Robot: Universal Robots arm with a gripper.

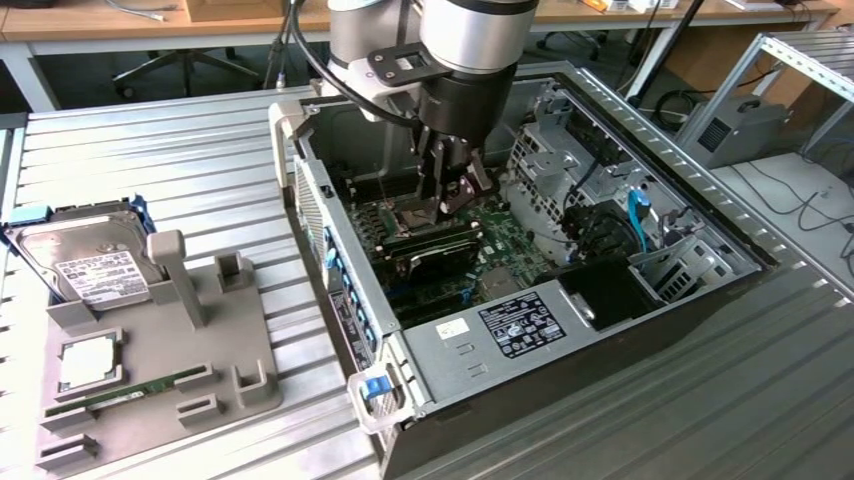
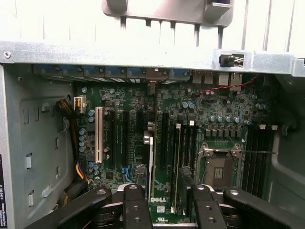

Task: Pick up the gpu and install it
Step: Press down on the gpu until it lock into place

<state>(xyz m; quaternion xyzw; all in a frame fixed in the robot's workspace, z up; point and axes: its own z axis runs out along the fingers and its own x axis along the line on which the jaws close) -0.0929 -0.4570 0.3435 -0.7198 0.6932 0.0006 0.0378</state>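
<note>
An open computer case (image 1: 441,345) is laid on a ribbed metal table (image 1: 187,150), toward three o'clock of a grey holder tray (image 1: 200,350). A green motherboard (image 1: 501,250) is seen inside the case, with a white expansion slot (image 2: 98,134) and an empty processor socket (image 2: 218,171). At nine o'clock of the table, a silver hard drive (image 1: 80,265) with a white label is propped against the tray, and a slim green RAM stick (image 1: 127,392) is laid in a slot near seven o'clock.
</note>
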